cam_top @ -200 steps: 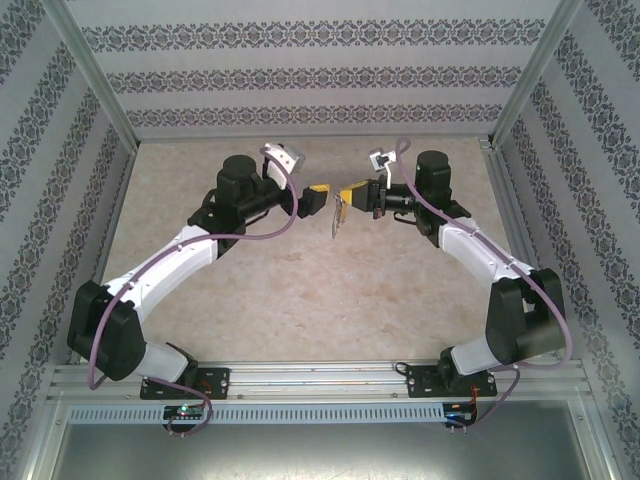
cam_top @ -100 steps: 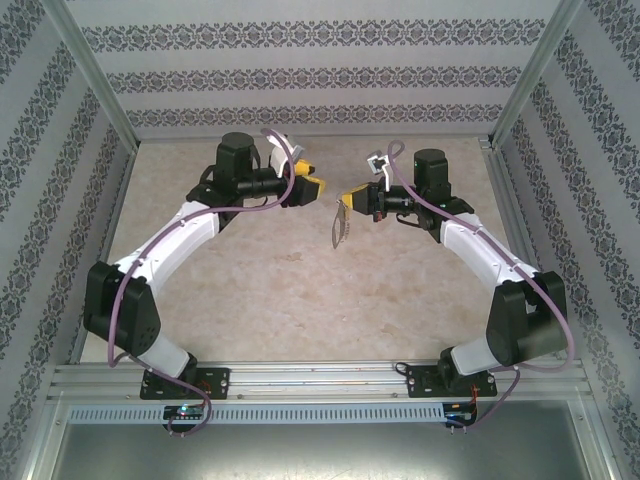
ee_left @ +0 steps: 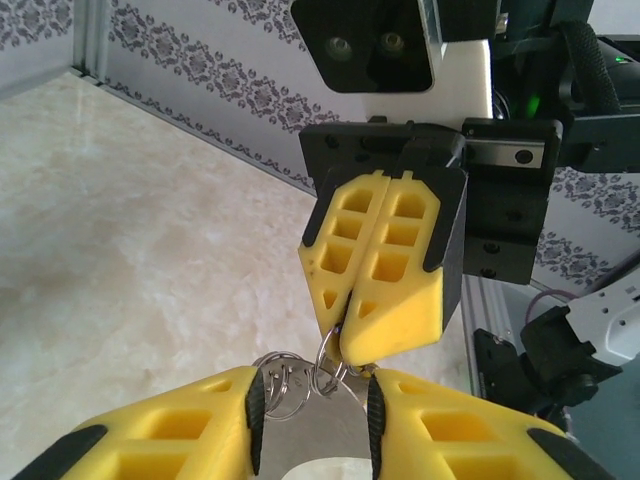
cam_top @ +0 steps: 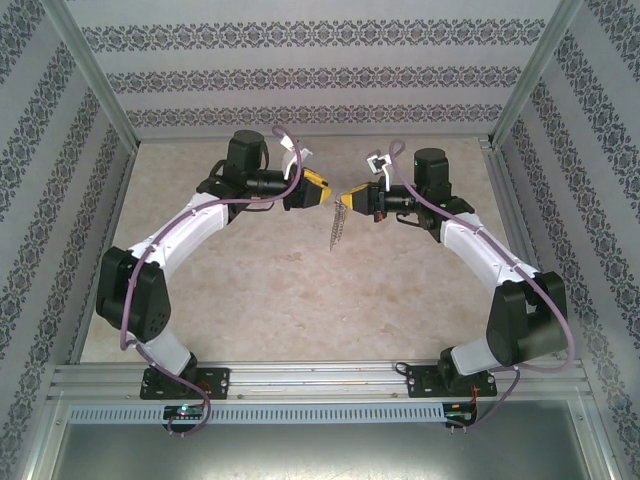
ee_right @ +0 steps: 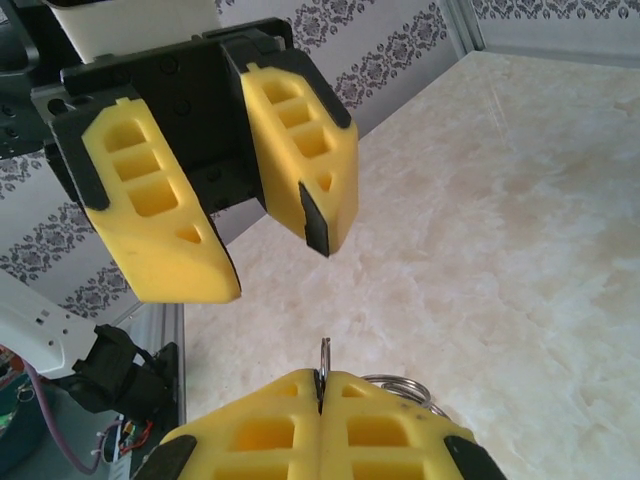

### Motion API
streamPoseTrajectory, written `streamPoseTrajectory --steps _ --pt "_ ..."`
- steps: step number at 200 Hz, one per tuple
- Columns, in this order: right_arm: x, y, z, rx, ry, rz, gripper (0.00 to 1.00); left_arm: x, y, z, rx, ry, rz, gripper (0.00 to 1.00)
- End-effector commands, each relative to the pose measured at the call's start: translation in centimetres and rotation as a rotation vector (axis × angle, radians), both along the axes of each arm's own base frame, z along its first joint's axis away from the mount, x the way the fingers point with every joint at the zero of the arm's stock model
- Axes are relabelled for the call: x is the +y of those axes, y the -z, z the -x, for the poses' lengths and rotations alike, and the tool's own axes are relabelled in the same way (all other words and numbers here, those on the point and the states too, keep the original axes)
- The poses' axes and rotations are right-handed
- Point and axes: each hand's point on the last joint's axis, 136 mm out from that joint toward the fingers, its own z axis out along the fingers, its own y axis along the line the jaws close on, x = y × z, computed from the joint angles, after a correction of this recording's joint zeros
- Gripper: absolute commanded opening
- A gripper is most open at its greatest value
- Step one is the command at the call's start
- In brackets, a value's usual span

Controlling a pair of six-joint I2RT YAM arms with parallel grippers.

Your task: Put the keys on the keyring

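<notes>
Over the beige marble bench (cam_top: 300, 290), I see my left end effector (cam_top: 325, 190) just beside the right end effector (cam_top: 347, 198), fingers partly apart, gripping nothing. The right one pinches the grey metal keyring (cam_top: 336, 228), whose chain dangles beneath it.

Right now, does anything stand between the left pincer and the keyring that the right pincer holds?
Nothing visible does. The right pincer, shut, holds the keyring in the air, and the left pincer faces it with only air between.

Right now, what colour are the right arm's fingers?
The fingers are yellow, and they show best in the left wrist view.
</notes>
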Motion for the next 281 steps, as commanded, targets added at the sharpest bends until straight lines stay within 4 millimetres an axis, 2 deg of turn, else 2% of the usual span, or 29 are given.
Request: streamPoseTrajectory --steps 1,100,208,247,281 --pt "0.4 -3.3 0.6 -0.096 -0.047 -0.041 0.00 -0.1 -0.7 0.3 0.031 0.043 0.027 0.33" --pt "1.4 -3.9 0.8 -0.105 -0.072 -0.048 0.00 -1.0 -1.2 0.9 0.054 0.095 0.055 0.30" --pt "1.7 -3.6 0.6 -0.098 -0.079 -0.046 0.00 -2.0 -1.2 1.2 0.055 0.120 0.054 0.27" --pt "1.7 -3.5 0.5 -0.100 -0.074 -0.044 0.00 -2.2 -1.1 1.3 0.056 0.128 0.055 0.22" --pt "1.5 -3.4 0.3 -0.098 -0.067 -0.042 0.00 -2.2 -0.8 1.7 0.065 0.140 0.053 0.11"
